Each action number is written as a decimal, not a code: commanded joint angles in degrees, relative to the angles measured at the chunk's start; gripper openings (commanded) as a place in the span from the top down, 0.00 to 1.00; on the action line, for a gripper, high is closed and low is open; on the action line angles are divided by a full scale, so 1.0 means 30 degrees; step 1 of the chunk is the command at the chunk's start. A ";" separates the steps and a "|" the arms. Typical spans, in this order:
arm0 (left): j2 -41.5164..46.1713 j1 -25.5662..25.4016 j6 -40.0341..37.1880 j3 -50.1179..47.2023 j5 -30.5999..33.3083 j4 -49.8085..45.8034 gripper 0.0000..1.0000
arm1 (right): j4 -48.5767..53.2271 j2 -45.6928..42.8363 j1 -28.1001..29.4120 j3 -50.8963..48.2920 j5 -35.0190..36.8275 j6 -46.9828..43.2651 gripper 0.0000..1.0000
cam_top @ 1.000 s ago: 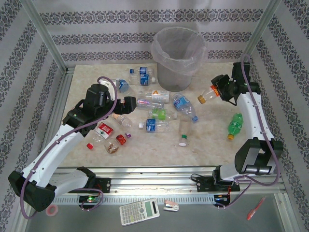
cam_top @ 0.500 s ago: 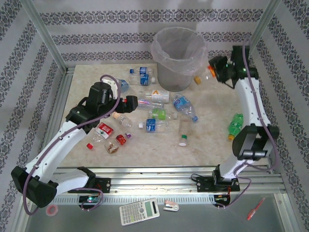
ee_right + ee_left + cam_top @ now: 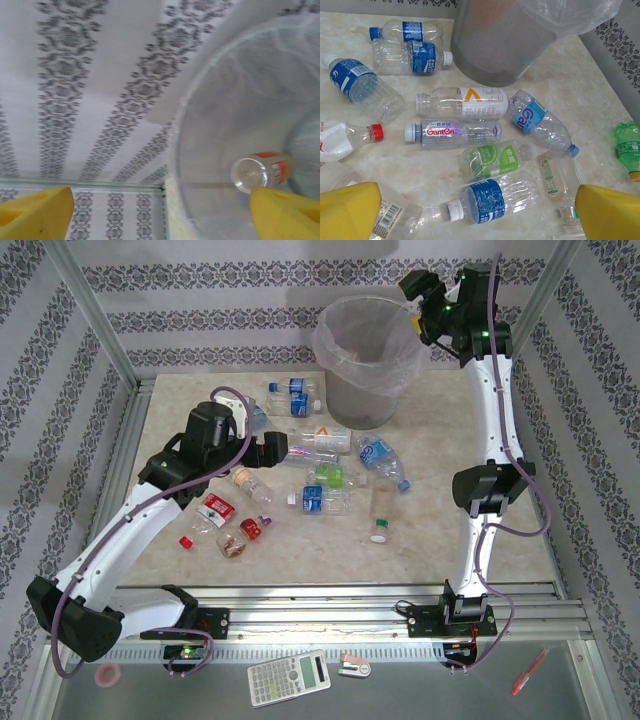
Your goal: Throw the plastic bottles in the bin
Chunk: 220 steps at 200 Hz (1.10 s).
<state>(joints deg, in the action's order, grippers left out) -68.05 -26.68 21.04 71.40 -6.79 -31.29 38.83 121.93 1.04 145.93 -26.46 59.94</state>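
Right jaws spread wide over the bin (image 3: 355,390), letting a bottle (image 3: 260,172) fall free; left jaws gape above bottles (image 3: 465,102) on the desk (image 3: 592,80) for my next pick.

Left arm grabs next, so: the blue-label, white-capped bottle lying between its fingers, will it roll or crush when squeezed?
The blue-label bottle lies on its side on the smooth table, so a nudge would probably roll it. It looks empty, so it is likely very light and might skid. Its thin clear wall will probably buckle under a firm squeeze.
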 commanded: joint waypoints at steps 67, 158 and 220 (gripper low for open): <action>-0.0158 -0.0191 -0.0579 0.1292 -0.0639 0.0946 0.00 | 0.1464 -0.8573 -0.1665 -0.9030 0.0034 -0.4667 0.02; 0.0268 -0.0218 -0.0264 0.1455 -0.1528 0.3059 0.00 | 0.6096 -1.4842 -0.5054 -1.9014 0.4508 -0.8857 0.02; 0.0238 -0.0197 -0.0311 0.1456 -0.1185 0.3120 0.00 | 0.4807 -1.5621 -0.7343 -2.5705 0.5736 -0.9962 0.03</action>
<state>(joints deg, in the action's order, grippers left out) -68.51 -26.68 20.62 74.30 -10.50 -24.29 54.94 75.72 -19.25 74.19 -12.05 32.84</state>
